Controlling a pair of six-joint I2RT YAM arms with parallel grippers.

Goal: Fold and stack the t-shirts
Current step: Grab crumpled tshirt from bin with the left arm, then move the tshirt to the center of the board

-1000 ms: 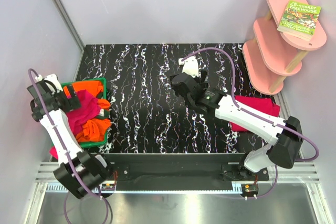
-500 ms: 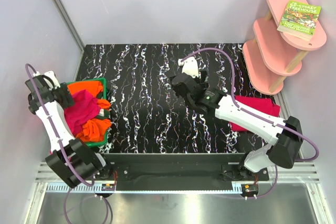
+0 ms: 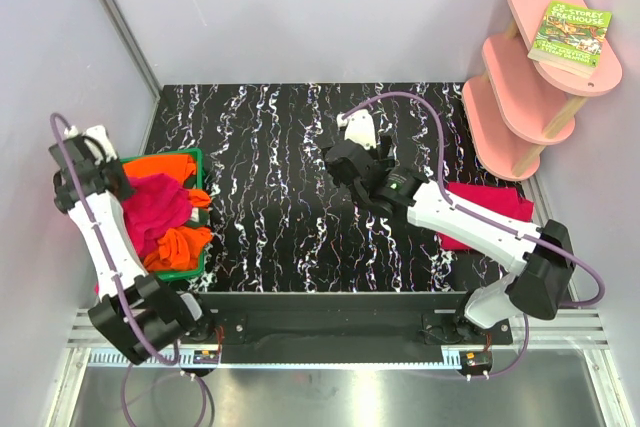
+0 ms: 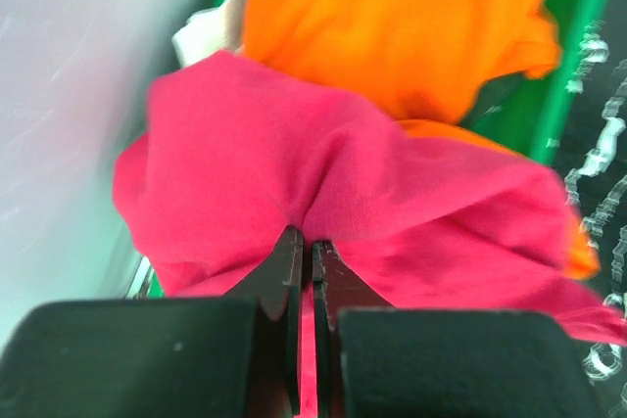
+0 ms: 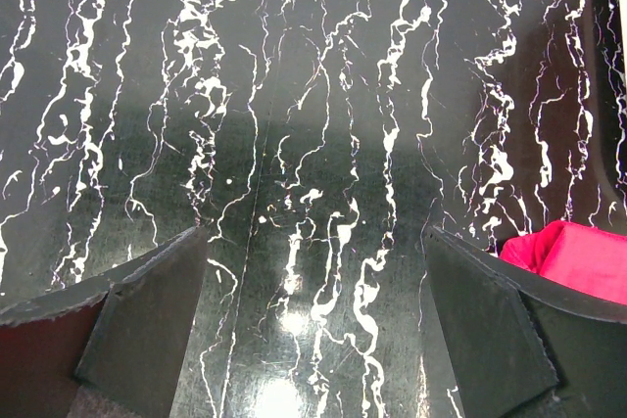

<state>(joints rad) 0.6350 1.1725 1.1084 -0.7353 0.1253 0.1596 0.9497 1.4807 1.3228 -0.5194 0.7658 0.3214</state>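
Observation:
A green tray [image 3: 197, 154] at the table's left holds a heap of t-shirts. A crimson-pink t-shirt [image 3: 155, 205] lies on top, between orange ones [image 3: 165, 165]. My left gripper [image 3: 118, 185] is shut on a bunched fold of the pink t-shirt [image 4: 245, 163], its tips [image 4: 307, 237] buried in the cloth. Behind it lie orange cloth [image 4: 392, 26] and a bit of white cloth [image 4: 206, 36]. My right gripper [image 3: 345, 160] hangs open over the bare mid-table, nothing between its fingers [image 5: 315, 232]. A folded crimson-pink t-shirt [image 3: 490, 202] lies at the right and shows at the right wrist view's edge [image 5: 578, 256].
The black marbled table [image 3: 270, 147] is walled at the back and on both sides. A pink tiered shelf [image 3: 530, 87] stands in the back right corner with a green book [image 3: 570, 32] on top. The tray's rim [image 4: 568, 36] borders the heap.
My left gripper has closed from wide open onto the pink t-shirt in the tray, and its arm has moved slightly toward the back. The right arm has hardly moved.

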